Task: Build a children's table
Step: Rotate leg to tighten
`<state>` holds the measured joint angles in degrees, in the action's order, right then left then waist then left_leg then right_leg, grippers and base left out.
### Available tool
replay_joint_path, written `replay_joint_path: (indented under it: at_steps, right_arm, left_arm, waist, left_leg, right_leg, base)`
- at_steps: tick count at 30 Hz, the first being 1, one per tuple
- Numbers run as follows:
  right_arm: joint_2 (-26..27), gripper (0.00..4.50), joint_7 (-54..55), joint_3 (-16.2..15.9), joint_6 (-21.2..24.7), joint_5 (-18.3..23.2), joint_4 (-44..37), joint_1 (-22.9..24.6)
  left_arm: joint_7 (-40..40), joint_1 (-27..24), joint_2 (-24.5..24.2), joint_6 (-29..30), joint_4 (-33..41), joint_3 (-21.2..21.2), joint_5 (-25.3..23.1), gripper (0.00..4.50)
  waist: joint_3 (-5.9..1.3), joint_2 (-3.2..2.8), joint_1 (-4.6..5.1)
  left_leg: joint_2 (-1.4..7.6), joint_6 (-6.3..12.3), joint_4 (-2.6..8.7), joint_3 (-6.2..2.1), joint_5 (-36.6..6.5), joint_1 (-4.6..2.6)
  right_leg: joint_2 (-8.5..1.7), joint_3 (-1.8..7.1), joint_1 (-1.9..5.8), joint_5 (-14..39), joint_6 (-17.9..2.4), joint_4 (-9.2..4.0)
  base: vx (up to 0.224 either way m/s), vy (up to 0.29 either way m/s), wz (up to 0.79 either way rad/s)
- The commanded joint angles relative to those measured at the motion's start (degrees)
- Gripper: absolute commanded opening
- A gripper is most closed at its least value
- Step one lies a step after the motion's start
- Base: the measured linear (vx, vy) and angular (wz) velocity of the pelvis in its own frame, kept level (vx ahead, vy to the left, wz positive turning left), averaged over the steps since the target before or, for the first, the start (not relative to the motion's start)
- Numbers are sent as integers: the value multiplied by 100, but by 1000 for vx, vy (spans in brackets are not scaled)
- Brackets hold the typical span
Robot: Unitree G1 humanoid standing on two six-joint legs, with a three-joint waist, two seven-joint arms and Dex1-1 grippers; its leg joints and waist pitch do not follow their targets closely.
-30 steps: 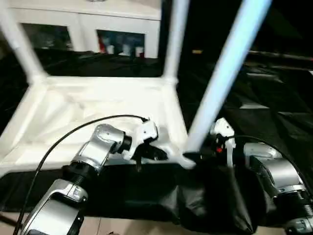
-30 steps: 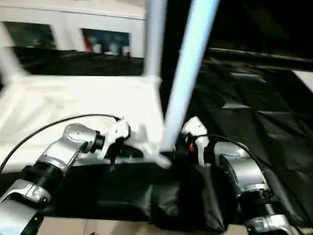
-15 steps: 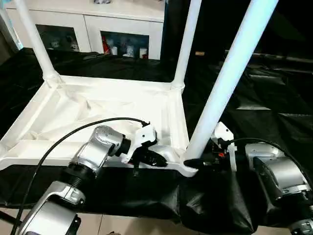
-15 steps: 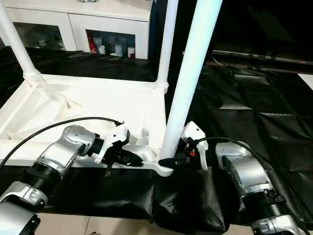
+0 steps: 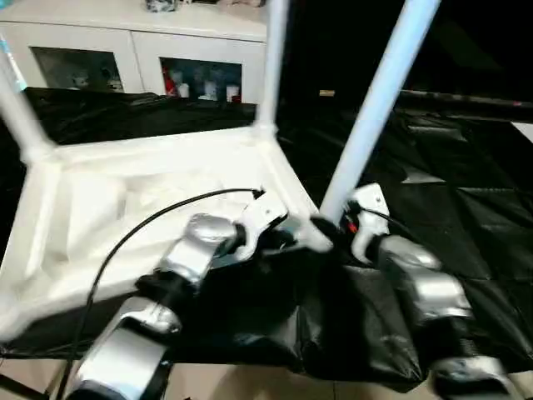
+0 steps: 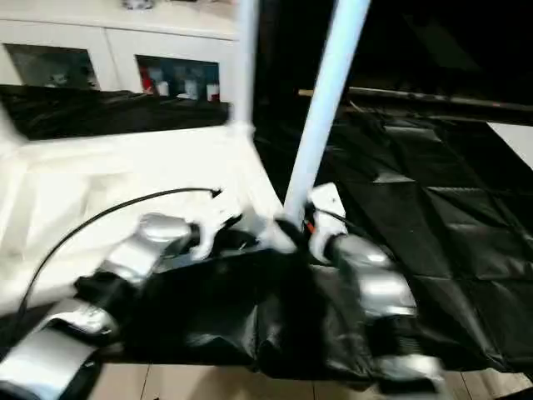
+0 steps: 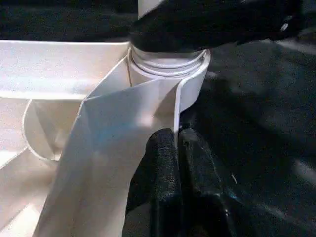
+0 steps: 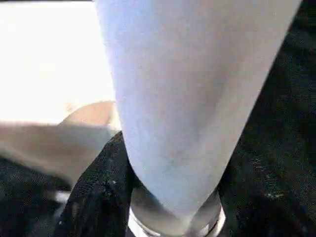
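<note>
Nearest the robot, black sheeting (image 5: 466, 225) hangs in folds over the front edge of the work surface, and the two silver forearms reach forward over it. The tabletop (image 5: 125, 208) lies upside down on this sheeting, its ribbed underside facing up. The left gripper (image 5: 271, 236) sits at the tabletop's near right corner, its two black fingers (image 7: 163, 168) pressed together with the thin edge of the corner rib pinched between their tips. Just beside it, the right gripper (image 5: 331, 227) closes around the base of the near leg (image 5: 375, 100), where that leg enters its round corner socket (image 7: 170, 69); in the right wrist view the black fingers (image 8: 101, 192) lie against both sides of the white tube. The near leg rises from the socket, leaning to the right as it goes up. Farther back, a second leg (image 5: 271, 58) stands in the far right corner, and a third leg (image 5: 17, 108) stands at the far left corner. Behind the table, a white cabinet (image 5: 141, 42) with glass doors holds small items on its shelves.
</note>
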<state>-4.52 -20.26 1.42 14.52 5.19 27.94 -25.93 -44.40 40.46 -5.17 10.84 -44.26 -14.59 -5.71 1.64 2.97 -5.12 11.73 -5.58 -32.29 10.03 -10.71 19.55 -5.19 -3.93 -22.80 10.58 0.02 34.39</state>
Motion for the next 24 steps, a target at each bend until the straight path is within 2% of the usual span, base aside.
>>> replay_joint_path:
  at_steps: [1, 2, 3, 5, 7, 11, 14, 18, 21, 24]
  right_arm:
    - [431, 197, 219, -352, 170, -78, 480, 128]
    - [487, 197, 246, -375, 134, -109, 515, 103]
    - [493, 197, 49, -624, -49, -278, 533, 70]
    - [502, 197, -26, -628, -82, -253, 535, 58]
    - [499, 252, -198, -546, -105, -120, 532, 31]
    - [358, 286, -579, -549, -140, -25, 444, 23]
    - [110, 319, -1081, -672, -126, -10, 315, 49]
    - [-459, 319, -2250, -889, -87, 152, -73, 174]
    - [-991, 319, -3236, -1040, 5, 330, -435, 304]
    - [-1333, 319, -3863, -1146, 93, 463, -684, 393]
  left_arm:
    - [584, 116, 323, -41, -73, 125, 40, 0]
    - [588, 109, 373, -61, -75, 105, 31, 0]
    - [539, 69, 468, -85, -50, 14, -1, 0]
    - [507, 47, 489, -105, -33, -36, -24, 0]
    - [485, 34, 496, -103, -34, -90, -32, 0]
    - [403, 59, 408, -147, -91, -86, -42, 0]
    - [175, 69, 299, -152, -72, -76, -34, 0]
    - [-370, 60, 54, -247, -34, -135, 21, 0]
    - [-1044, -22, -213, -315, 145, -223, 130, 0]
    - [-1662, -132, -460, -245, 370, -316, 238, 0]
  waist:
    - [-214, 2, -5]
    - [-225, -10, -11]
    - [-231, -13, -8]
    - [-230, -14, -7]
    - [-233, -22, -11]
    - [-220, -26, -10]
    - [-232, -22, -18]
    - [-247, -18, -37]
    - [-249, -14, -67]
    - [-253, -18, -67]
  left_leg:
    - [118, -36, 431, -47, -1590, 29]
    - [121, -20, 431, -48, -1533, 34]
    - [125, 6, 425, -42, -1484, 43]
    - [123, 52, 427, -35, -1408, 54]
    - [123, 90, 424, -26, -1364, 45]
    - [124, 125, 433, -25, -1532, 43]
    - [128, 177, 419, -21, -1457, 51]
    - [126, 315, 386, -8, -1145, 59]
    - [132, 456, 365, 1, -1057, 57]
    - [148, 476, 366, -6, -1005, 67]
  right_leg:
    - [-309, 236, 184, 2231, -645, -542]
    - [-310, 237, 199, 2098, -658, -527]
    - [-304, 240, 206, 1897, -695, -508]
    - [-291, 242, 225, 1604, -763, -484]
    - [-287, 243, 233, 1436, -829, -471]
    - [-301, 244, 234, 1718, -798, -509]
    - [-297, 247, 251, 1571, -822, -498]
    - [-290, 243, 281, 1050, -979, -446]
    - [-292, 237, 300, 895, -1086, -431]
    - [-305, 230, 301, 811, -1180, -409]
  base:
    - [0, 0, 0]
    - [0, 0, 0]
    - [0, 0, 0]
    - [0, 0, 0]
    - [0, 0, 0]
    - [0, 0, 0]
    - [0, 0, 0]
    - [0, 0, 0]
    - [0, 0, 0]
    - [0, 0, 0]
